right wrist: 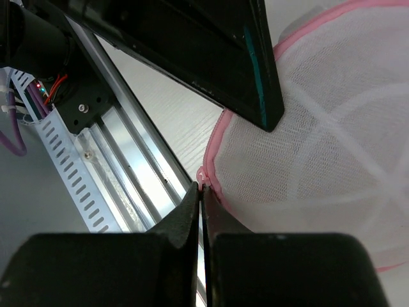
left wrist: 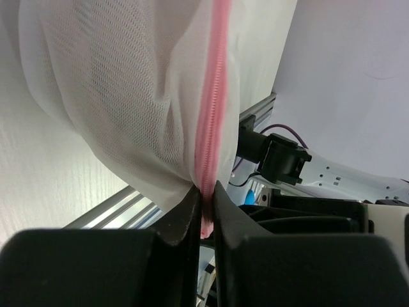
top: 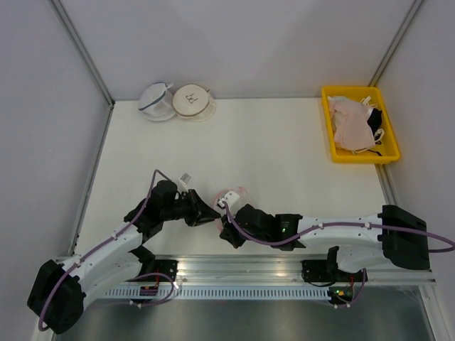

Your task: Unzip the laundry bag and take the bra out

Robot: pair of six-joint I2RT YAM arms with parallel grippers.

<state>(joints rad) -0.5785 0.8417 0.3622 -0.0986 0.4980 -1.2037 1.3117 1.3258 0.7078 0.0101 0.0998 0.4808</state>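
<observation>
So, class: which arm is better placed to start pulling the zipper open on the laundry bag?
Right, probably. The right fingers pinch a small tab on the laundry bag's pink rim, likely the zipper pull; the left fingers clamp the pink zipper band itself, better for anchoring.

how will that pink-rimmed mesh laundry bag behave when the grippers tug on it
Likely floppy: in the left wrist view the laundry bag hangs in loose folds above the left gripper, which pinches its pink zipper. Probably light, being thin open mesh. The pink rim curves smoothly, so it may keep some rounded shape.
</observation>
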